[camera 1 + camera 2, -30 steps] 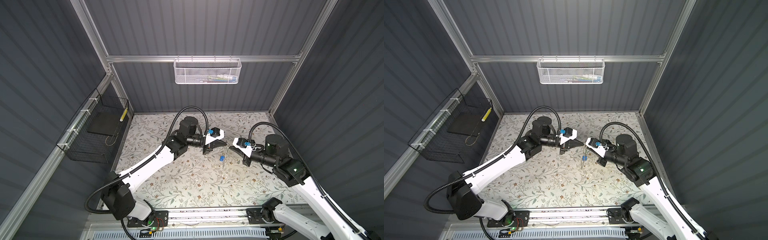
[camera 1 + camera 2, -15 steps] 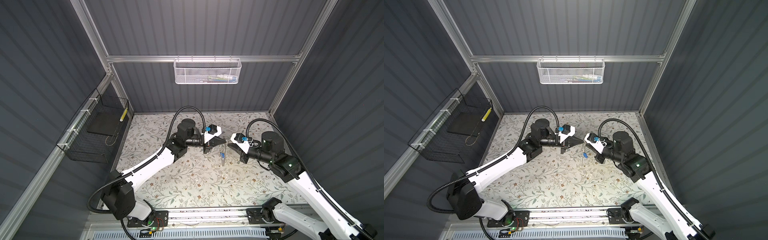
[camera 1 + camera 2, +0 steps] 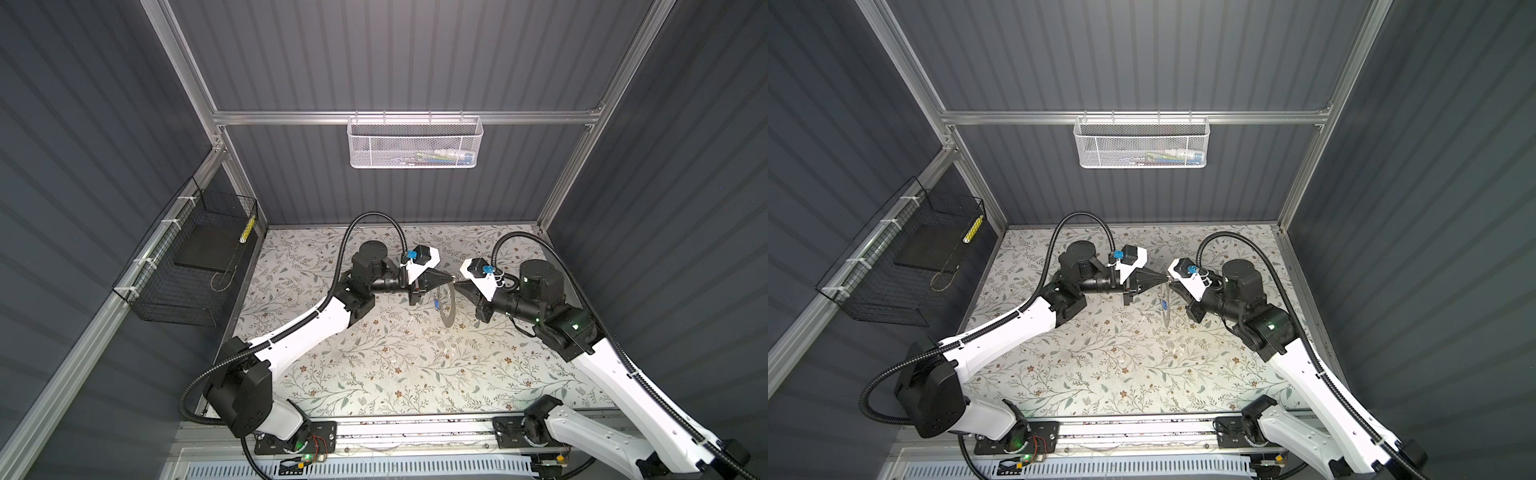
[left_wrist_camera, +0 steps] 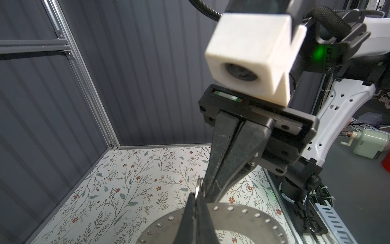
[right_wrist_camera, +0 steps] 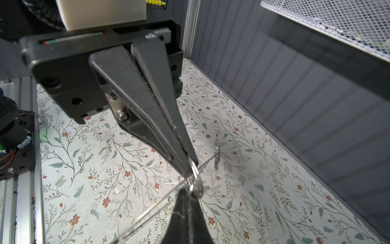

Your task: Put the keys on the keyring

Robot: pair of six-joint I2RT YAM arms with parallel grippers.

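Observation:
My two grippers meet tip to tip above the middle of the floral table. The left gripper (image 3: 451, 279) (image 4: 197, 195) is shut on a small wire ring (image 4: 198, 186) at the rim of the keyring (image 4: 242, 217), a wide flat grey ring with small holes. The right gripper (image 3: 457, 284) (image 5: 186, 191) is shut on the small wire rings (image 5: 196, 181) at the same spot. In both top views the keyring (image 3: 449, 309) (image 3: 1166, 316) hangs below the tips. A blue-headed key (image 3: 437, 305) dangles beside it. No other key can be made out.
A white mesh basket (image 3: 415, 143) hangs on the back wall. A black wire basket (image 3: 187, 266) is fixed to the left wall. The arms' mounting rail (image 3: 415, 432) runs along the table's front edge. Dark walls close in the back and both sides.
Both grippers, still shut and tip to tip, have shifted slightly towards the back. The hanging keyring and blue key went with them.

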